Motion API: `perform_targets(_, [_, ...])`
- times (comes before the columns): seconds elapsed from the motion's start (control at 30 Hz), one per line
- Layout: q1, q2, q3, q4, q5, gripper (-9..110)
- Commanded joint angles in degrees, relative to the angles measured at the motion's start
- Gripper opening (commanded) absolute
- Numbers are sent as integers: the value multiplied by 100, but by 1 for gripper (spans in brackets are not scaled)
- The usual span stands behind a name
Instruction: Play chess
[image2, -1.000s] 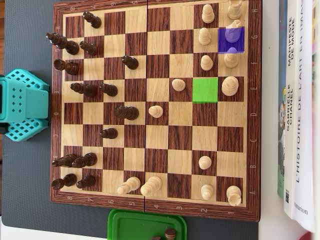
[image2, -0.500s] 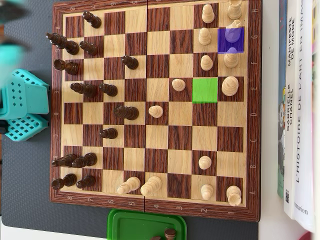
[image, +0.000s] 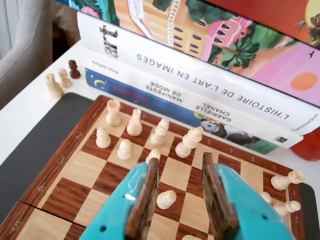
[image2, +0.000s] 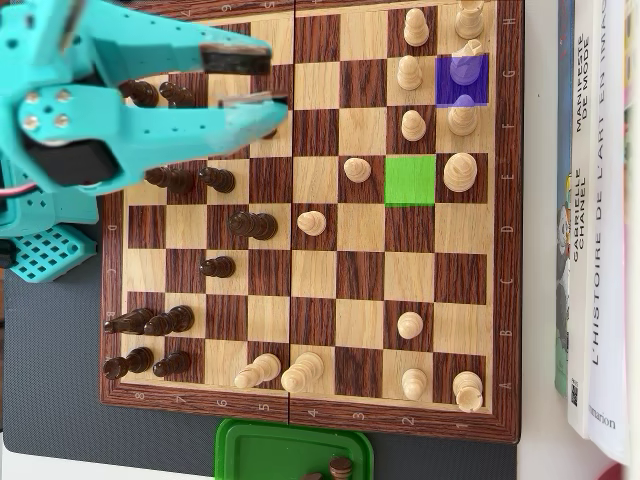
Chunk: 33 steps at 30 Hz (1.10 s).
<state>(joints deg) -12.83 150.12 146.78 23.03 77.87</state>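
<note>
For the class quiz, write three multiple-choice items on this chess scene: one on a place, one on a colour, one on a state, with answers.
1. In the overhead view, the books lie where from the chessboard? A left B right C on it
2. The highlighted square holding no piece is: A purple B red C green
3. The gripper is: A open, empty B shut on a pawn C shut, empty

1 B: they lie along its right edge. 2 C: the green square is bare. 3 A: the jaws stand apart, gripping nothing.

Domestic setting: a wooden chessboard (image2: 310, 395) on a white table (image: 30, 107), stacked French art books (image: 200, 87) and a curtain (image: 22, 40) alongside.
</note>
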Motion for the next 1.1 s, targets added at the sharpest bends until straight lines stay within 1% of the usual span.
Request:
perform_targets(0.0, [35, -281, -483, 26, 53, 14])
perform_targets(0.13, [167, -721, -861, 114, 53, 14])
perform_targets(0.33, [167, -1925, -2461, 1696, 88, 14])
perform_targets(0.4, [158, -2470, -3023, 2127, 299, 14])
perform_targets(0.67, [-255, -4280, -4658, 3252, 905, 14])
perform_targets(0.83, [-255, -5229, -5537, 3999, 1107, 14])
perform_targets(0.93, [-220, -5704, -6064, 4289, 1107, 14])
perform_targets(1.07, [-220, -6214, -6653, 4307, 1099, 14])
